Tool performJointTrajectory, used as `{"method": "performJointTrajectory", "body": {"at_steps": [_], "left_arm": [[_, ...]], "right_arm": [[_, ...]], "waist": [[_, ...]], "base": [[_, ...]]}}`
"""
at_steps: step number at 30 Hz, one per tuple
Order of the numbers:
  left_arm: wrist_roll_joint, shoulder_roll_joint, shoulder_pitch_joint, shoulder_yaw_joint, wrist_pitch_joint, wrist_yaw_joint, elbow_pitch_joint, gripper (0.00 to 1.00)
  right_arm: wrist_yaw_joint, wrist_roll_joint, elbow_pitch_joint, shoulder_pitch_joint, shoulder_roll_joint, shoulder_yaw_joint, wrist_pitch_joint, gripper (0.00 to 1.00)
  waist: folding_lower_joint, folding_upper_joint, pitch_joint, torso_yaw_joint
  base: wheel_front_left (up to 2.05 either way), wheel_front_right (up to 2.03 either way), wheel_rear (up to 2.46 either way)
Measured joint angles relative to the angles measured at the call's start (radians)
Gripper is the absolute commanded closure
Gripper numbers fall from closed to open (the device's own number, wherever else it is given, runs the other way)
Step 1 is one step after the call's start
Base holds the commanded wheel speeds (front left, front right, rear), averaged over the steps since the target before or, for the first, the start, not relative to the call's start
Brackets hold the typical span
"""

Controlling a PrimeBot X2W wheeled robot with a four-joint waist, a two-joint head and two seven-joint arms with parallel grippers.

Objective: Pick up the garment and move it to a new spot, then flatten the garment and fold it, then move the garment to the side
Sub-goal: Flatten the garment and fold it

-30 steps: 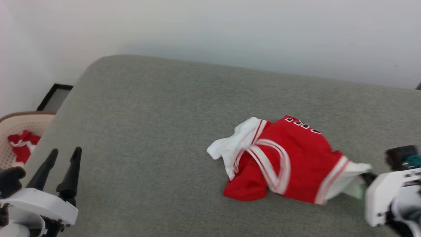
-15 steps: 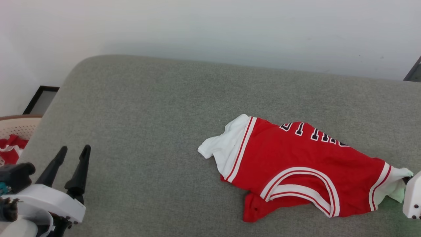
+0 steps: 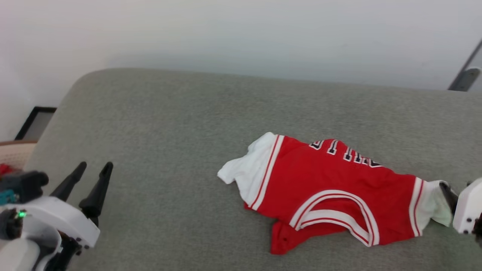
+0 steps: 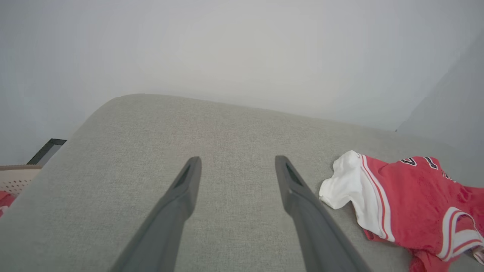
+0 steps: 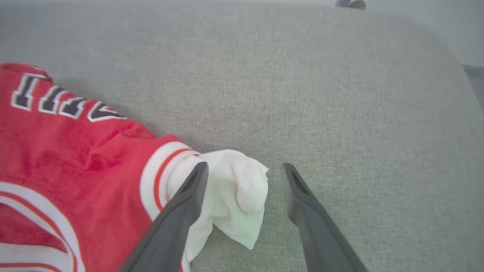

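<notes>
The wide grey upholstered surface (image 3: 169, 124) took most of the head view. The garment (image 3: 324, 188) lay on its right half, toward the front edge, well apart from the pale basket (image 3: 15, 154) at the far left. The left gripper (image 3: 95, 165) hovered over bare fabric at the lower left, its fingers spread wide and holding nothing. The right gripper (image 5: 245, 166) was at the garment's right end. Its fingers also stood wide apart, and the bunched white sleeve (image 5: 234, 189) lay loose between them and partly under one finger, not pinched.

The risk from here seemed to be in that sleeve. If the right arm pulled away low, a finger could catch the soft cloth and drag the garment out of its spot, or push the sleeve under the body. Flattening could also go badly if only one end was pulled, because the lower part seemed tucked beneath.

The garment was not flat. Its red body was stretched sideways with shallow wrinkles, and a red flap stuck out at the near side. The other white sleeve (image 3: 244, 177) was crumpled at the left end. The striped neck trim (image 3: 333, 193) made a curved loop near the front. The black lettering (image 3: 344, 152) ran along the far edge, partly folded away.
</notes>
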Motion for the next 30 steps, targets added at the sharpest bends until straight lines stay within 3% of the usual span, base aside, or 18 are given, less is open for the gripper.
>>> {"method": "performJointTrajectory", "body": {"at_steps": [8, 17, 24, 30], "left_arm": [[-0.025, 0.042, -0.074, -0.036, 0.156, -0.008, -0.053, 0.0], [-0.073, 0.026, -0.203, -0.117, 0.392, -0.026, -0.032, 0.0], [-0.096, 0.001, -0.283, -0.196, 0.574, -0.031, 0.052, 0.0], [-0.085, -0.008, -0.33, -0.239, 0.637, -0.044, 0.152, 0.0]], "right_arm": [[0.0, -0.031, -0.199, 0.05, 0.049, -0.031, -0.141, 0.0], [0.0, -0.142, -0.403, 0.177, 0.191, -0.083, -0.349, 0.0], [0.0, -0.173, -0.461, 0.244, 0.284, -0.093, -0.43, 0.0], [0.0, -0.176, -0.472, 0.243, 0.313, -0.077, -0.455, 0.0]], "waist": [[0.0, 0.0, -0.021, -0.077], [0.0, 0.0, -0.023, -0.188], [0.0, 0.0, 0.001, -0.265], [0.0, 0.0, 0.042, -0.313]], "base": [[0.0, 0.0, 0.0], [0.0, 0.0, 0.0], [0.0, 0.0, 0.0], [0.0, 0.0, 0.0]]}}
